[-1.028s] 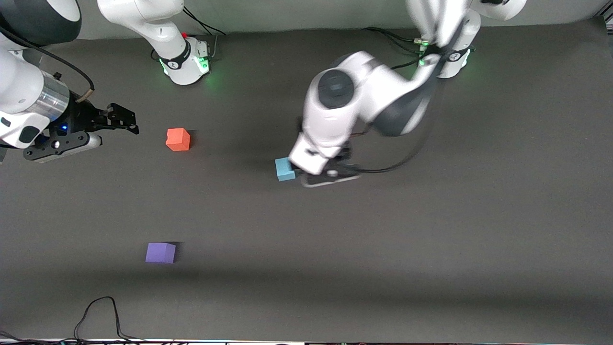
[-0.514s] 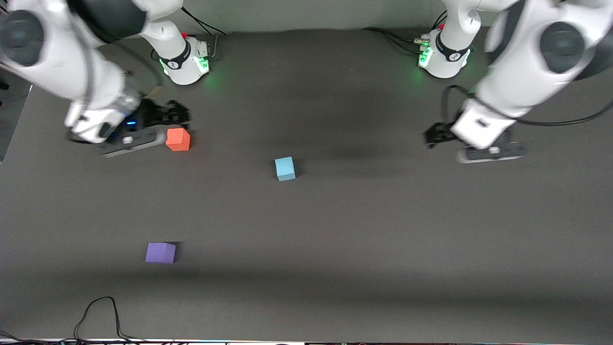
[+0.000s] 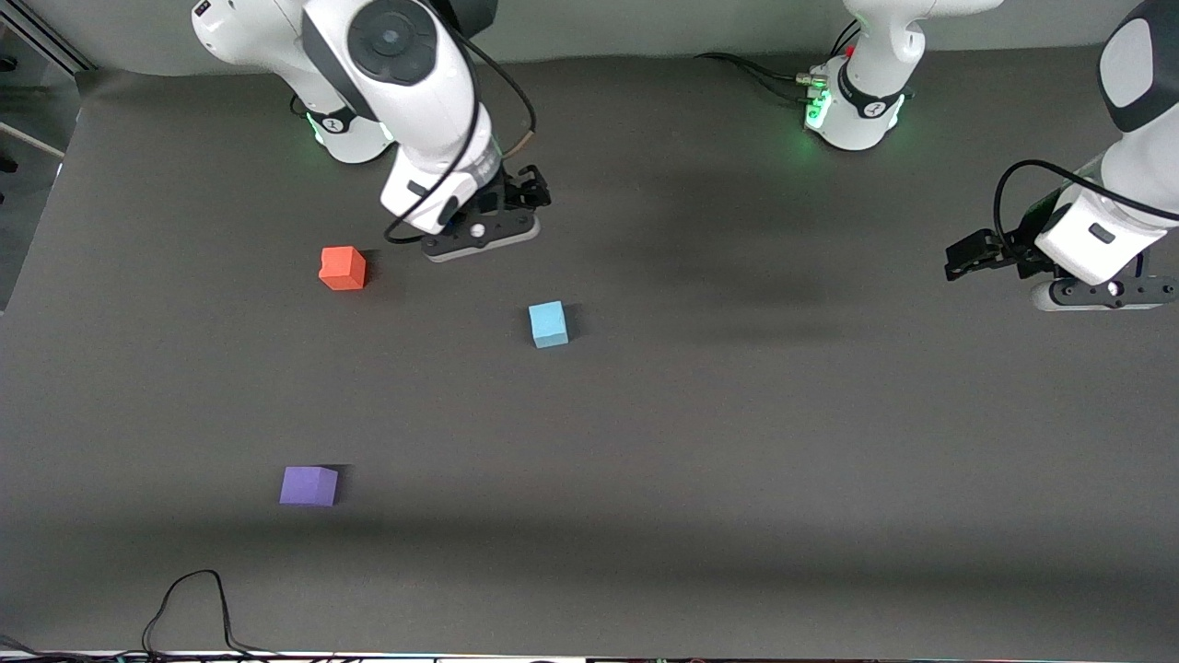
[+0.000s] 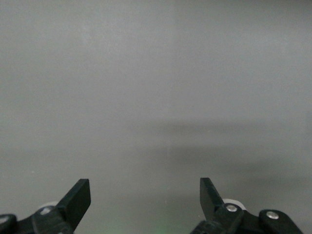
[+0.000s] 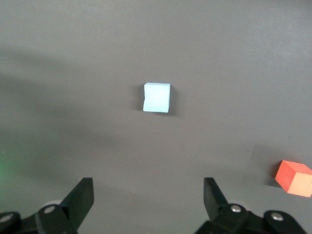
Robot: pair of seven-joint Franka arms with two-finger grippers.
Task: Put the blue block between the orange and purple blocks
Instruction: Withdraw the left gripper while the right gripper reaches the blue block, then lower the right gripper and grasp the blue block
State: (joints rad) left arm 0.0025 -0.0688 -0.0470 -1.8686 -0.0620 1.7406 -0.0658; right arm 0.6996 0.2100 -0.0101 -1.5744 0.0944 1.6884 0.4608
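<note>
Blocks — one blue block (image 3: 548,324), one orange (image 3: 343,268), one purple (image 3: 309,485)

This is a robotics lab set up for manipulation trials. Two white Franka arms are bolted at their bases (image 3: 355,120) (image 3: 857,106) to one edge of a surface (image 3: 737,442) covered in plain dark grey matting, with green status lights glowing at each base and black cables (image 3: 198,603) trailing across the mat's edges. The only things laid out are three small foam cubes, orange (image 3: 343,268), light blue (image 3: 548,324) and purple (image 3: 309,485), on the bare grey mat.
</note>
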